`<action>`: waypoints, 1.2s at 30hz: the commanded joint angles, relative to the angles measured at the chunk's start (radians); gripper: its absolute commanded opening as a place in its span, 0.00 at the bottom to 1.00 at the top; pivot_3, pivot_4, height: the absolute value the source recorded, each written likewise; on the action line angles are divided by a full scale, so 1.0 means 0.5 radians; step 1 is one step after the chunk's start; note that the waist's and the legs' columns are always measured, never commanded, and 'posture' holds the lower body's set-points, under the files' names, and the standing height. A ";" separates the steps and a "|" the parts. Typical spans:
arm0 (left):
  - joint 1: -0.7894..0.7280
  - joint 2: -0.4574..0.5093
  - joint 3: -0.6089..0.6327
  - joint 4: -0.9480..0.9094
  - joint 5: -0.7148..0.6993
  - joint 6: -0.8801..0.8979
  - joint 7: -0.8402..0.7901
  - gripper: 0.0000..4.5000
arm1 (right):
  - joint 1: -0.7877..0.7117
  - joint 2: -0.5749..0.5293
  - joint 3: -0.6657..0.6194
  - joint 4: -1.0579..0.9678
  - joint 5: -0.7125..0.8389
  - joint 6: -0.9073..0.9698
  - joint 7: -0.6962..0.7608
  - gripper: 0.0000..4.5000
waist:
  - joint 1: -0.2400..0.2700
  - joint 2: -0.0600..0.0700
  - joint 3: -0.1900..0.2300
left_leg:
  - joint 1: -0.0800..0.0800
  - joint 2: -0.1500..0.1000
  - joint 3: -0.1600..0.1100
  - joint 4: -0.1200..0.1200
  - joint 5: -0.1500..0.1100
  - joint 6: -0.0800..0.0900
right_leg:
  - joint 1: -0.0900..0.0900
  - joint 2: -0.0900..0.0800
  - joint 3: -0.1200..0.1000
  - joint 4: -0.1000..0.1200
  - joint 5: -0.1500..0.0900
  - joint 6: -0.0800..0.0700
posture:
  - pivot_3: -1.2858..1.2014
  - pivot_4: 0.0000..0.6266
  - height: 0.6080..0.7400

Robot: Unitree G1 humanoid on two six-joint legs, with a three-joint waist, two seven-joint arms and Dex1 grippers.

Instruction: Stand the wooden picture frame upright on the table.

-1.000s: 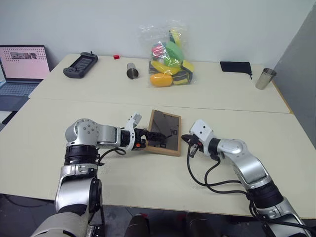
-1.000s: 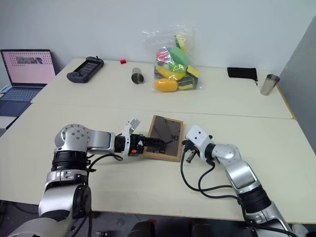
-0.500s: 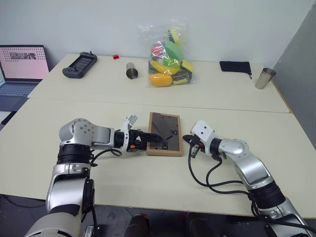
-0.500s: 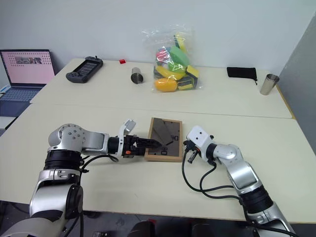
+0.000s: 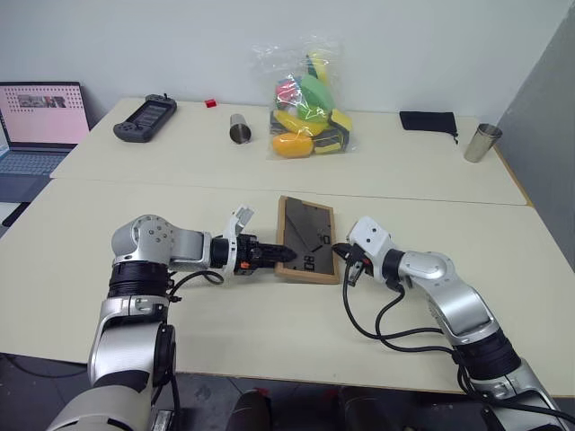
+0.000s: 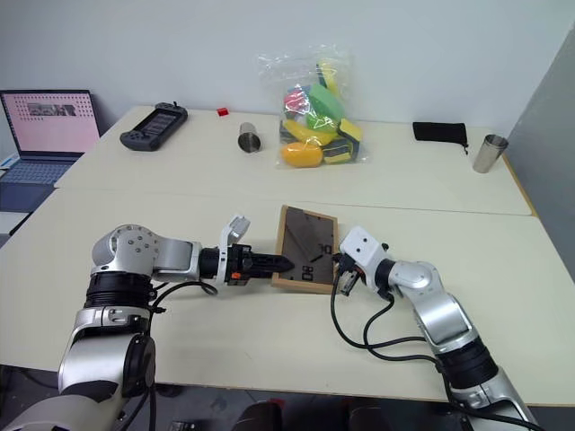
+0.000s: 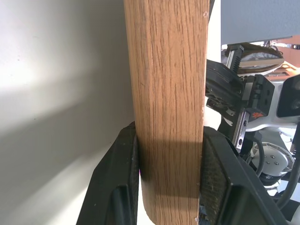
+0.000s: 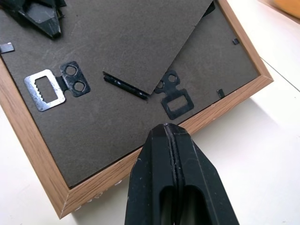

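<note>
- Since a second ago the left claw (image 5: pixel 279 253) has closed from spread fingers onto the near-left edge of the small rectangular light-wood picture frame with the dark grey-brown back panel (image 5: pixel 310 238), and the frame has swung a little, its far end now farther to the right.
- Left wrist view: both black fingers (image 7: pixel 117 187) press the two faces of the wooden rail (image 7: pixel 168 103), so this claw is grasping the frame.
- Frame lies back-up near the middle of the large flat cream counter (image 5: pixel 269 332), just this side of the seam, its fold-out stand flap (image 8: pixel 136 37) lifted slightly off the back panel.
- Right claw (image 8: pixel 171 136) is clenched with nothing between its fingers, its tip just at the frame's right-hand rail; whether it touches I cannot tell.
</note>
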 commanded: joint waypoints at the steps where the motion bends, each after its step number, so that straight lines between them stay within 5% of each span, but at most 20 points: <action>1: -0.030 0.009 -0.018 -0.026 -0.016 0.008 -0.014 0.29 | 0.003 -0.010 -0.028 -0.083 0.022 0.000 0.006 0.00 | 0.000 0.000 0.000 | 0.000 0.000 0.000 0.000 0.000 0.000 | 0.000 0.000 0.000 0.000 0.000 0.000 | 0.52 0.24 1.00; 12: 0.001 0.031 -0.066 -0.136 0.085 -0.067 -0.099 0.29 | -0.002 -0.191 -0.157 -0.222 0.107 0.050 0.125 0.00 | 0.002 0.000 0.000 | -0.001 0.000 0.000 0.000 0.000 0.000 | 0.000 0.000 0.000 -0.001 0.000 0.000 | 0.52 0.24 1.00; 18: 0.065 0.169 -0.317 -0.303 0.200 -0.378 -0.415 0.29 | -0.136 -0.273 -0.317 -0.305 0.282 0.267 0.182 0.00 | -0.003 0.000 0.000 | 0.000 0.000 0.001 -0.001 0.000 0.000 | 0.000 0.000 0.001 -0.001 0.000 0.000 | 0.52 0.24 1.00; 28: 0.008 0.312 -0.421 -0.454 0.227 -0.679 -0.893 0.29 | -0.365 -0.308 -0.394 -0.271 0.455 0.438 0.216 0.45 | 0.001 0.001 0.001 | -0.006 0.001 0.003 -0.002 0.000 0.001 | -0.005 0.000 0.001 -0.004 0.000 0.000 | 0.52 0.24 1.00; 36: -0.026 0.321 -0.453 -0.514 0.295 -0.823 -1.019 0.29 | -0.540 -0.335 -0.459 -0.282 0.649 0.621 0.266 0.45 | 0.000 0.001 0.002 | -0.012 0.001 0.003 -0.002 0.000 0.001 | -0.009 0.000 0.002 -0.007 0.000 0.000 | 0.52 0.24 1.00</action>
